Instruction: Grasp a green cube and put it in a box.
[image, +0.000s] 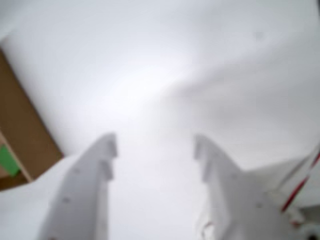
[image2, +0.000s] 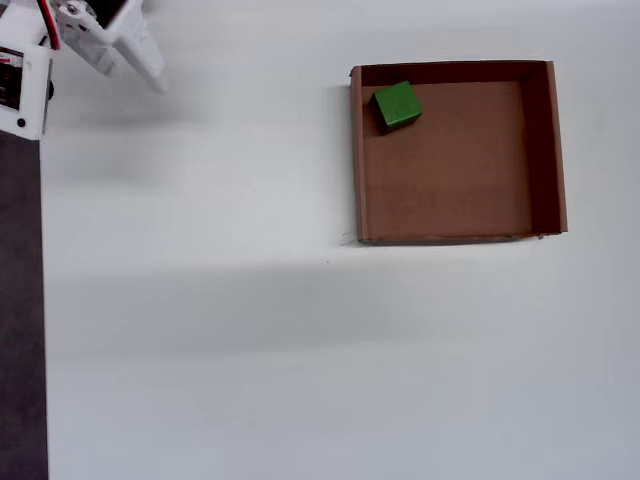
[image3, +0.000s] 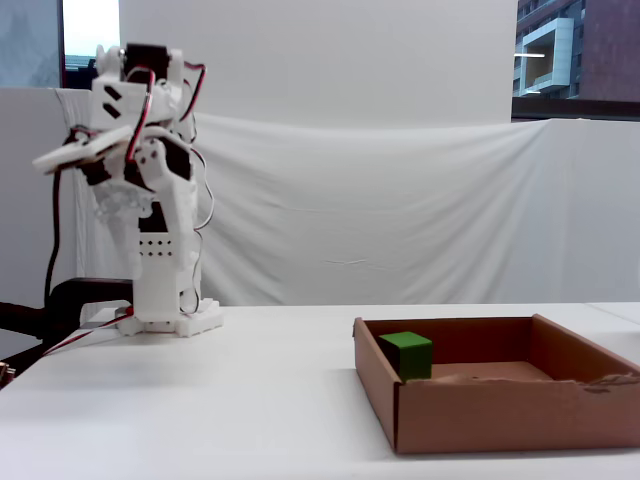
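In the wrist view the gripper (image: 155, 145) has its jaws spread wide, holding and touching nothing above the white table (image: 165, 65). Farther off, the green cube (image2: 396, 105) sits inside the cardboard box (image2: 458, 237), in its top-left corner in the overhead view.

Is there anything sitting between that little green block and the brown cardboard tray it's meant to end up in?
Nothing does: the small bright-green cube already rests inside the shallow brown cardboard box, in the corner at the upper left of the overhead view. The white two-finger gripper is open, empty and far off over bare table.
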